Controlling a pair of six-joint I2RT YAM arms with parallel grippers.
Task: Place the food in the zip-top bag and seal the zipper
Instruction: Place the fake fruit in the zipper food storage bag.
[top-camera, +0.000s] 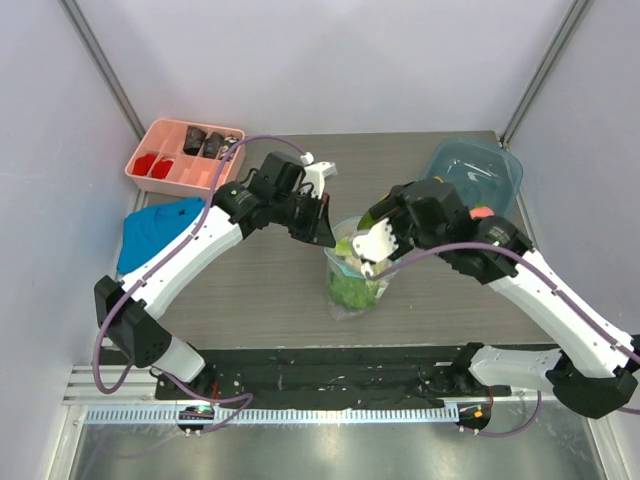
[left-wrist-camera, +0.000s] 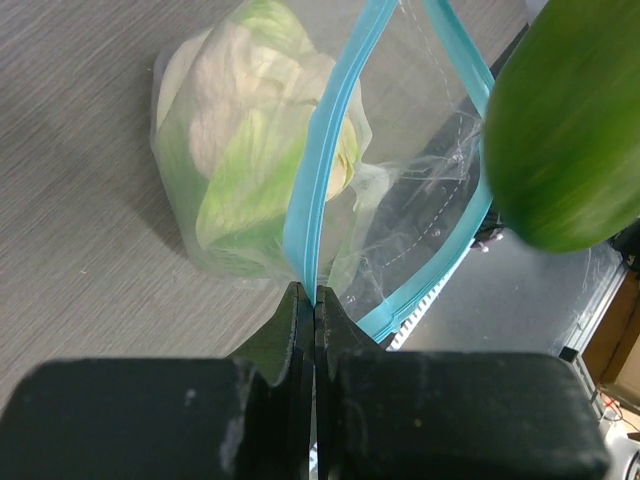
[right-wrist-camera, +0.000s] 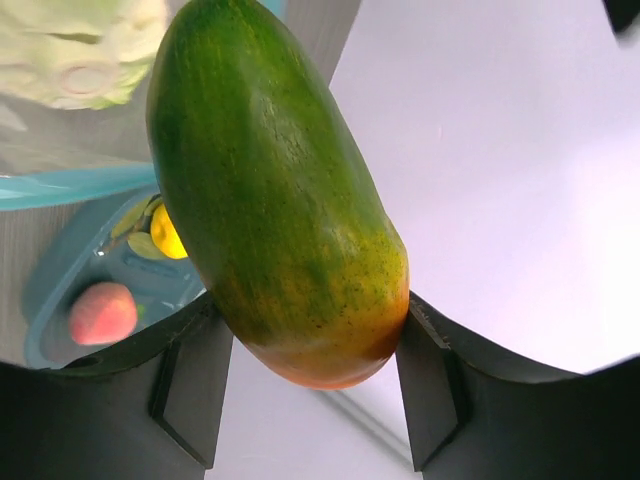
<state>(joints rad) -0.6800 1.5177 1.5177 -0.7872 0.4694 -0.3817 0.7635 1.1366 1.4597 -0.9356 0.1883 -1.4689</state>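
Observation:
The clear zip-top bag (top-camera: 356, 285) stands at the table's middle with the pale green cabbage (top-camera: 350, 290) inside; the cabbage also shows in the left wrist view (left-wrist-camera: 240, 150). My left gripper (top-camera: 324, 233) (left-wrist-camera: 314, 292) is shut on one side of the light-blue zipper (left-wrist-camera: 325, 150), holding the mouth open. My right gripper (top-camera: 372, 238) (right-wrist-camera: 308, 305) is shut on a long green fruit with an orange end (right-wrist-camera: 270, 190) (left-wrist-camera: 560, 130), held just above the bag's mouth. A yellow fruit (right-wrist-camera: 167, 235) and a red fruit (right-wrist-camera: 102, 312) lie in the teal bowl (right-wrist-camera: 60, 275).
The teal bowl (top-camera: 492, 160) stands at the back right behind my right arm. A pink divided tray (top-camera: 170, 172) with dark and red pieces is at the back left. A blue folded cloth (top-camera: 158, 228) lies at the left.

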